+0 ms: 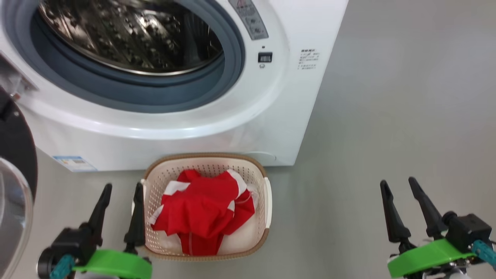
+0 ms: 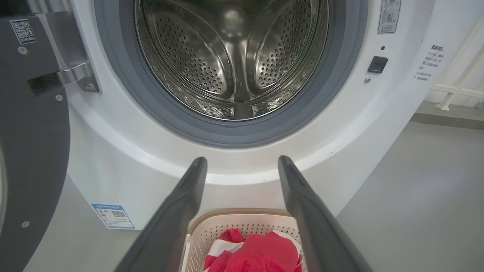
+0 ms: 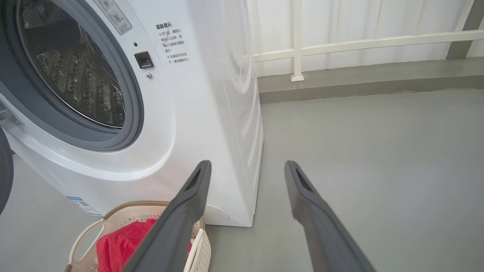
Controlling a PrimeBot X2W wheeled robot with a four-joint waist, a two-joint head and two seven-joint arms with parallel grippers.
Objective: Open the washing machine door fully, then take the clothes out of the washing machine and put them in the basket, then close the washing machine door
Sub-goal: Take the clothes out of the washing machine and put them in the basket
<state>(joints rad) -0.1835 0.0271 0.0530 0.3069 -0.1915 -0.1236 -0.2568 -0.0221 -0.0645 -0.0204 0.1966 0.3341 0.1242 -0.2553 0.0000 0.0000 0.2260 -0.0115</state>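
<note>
Inside the basket [image 1: 267, 201], the clothes [image 1: 201, 209], heaped; left tool [image 1: 123, 186] and right tool [image 1: 397, 180] released.

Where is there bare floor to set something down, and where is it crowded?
Widest bare floor lies right of the washing machine and basket, around the right gripper. Left of the basket is crowded: the left gripper and open door hem a narrow strip.

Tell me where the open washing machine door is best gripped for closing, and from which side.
Probably the black rim of the washing machine door, on a stretch far from the hinge. It stands open at the left, inner face and bulging glass facing right, so the left gripper, jaws open, should straddle the rim edge-on from the near side; the glass offers no hold.
</note>
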